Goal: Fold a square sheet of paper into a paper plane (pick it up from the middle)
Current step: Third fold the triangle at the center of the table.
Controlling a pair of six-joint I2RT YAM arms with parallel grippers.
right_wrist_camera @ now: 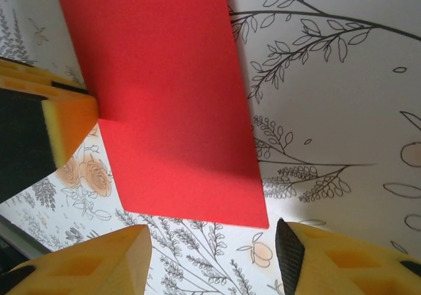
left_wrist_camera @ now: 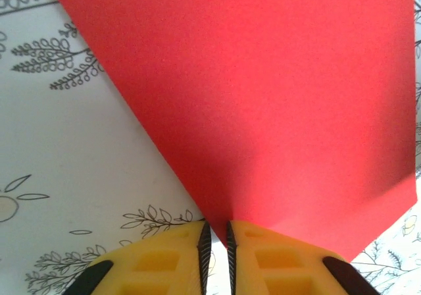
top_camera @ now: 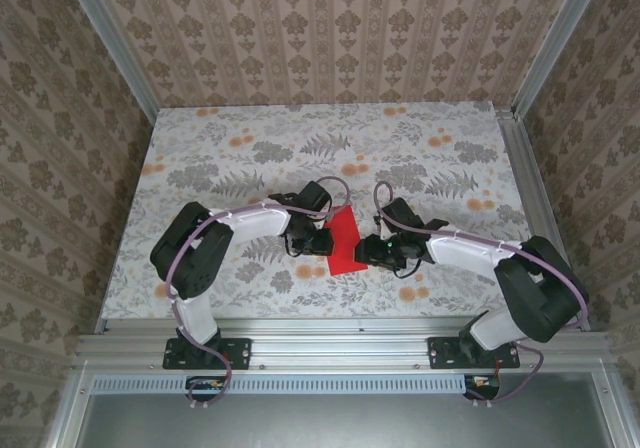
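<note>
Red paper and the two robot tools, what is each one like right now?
red paper: a plain rectangle, not a plane yet, pinched at one edge.
left tool: shut on the red paper's edge.
right tool: open, close to the paper, holding nothing.

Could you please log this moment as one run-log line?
left gripper: shut on edge of red paper | right gripper: open, beside it, not touching

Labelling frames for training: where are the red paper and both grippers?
red paper [top_camera: 343, 243], top view, its middle.
left gripper [left_wrist_camera: 217, 230], left wrist view, between its fingertips.
right gripper [right_wrist_camera: 214, 237], right wrist view, between its fingertips.
</note>
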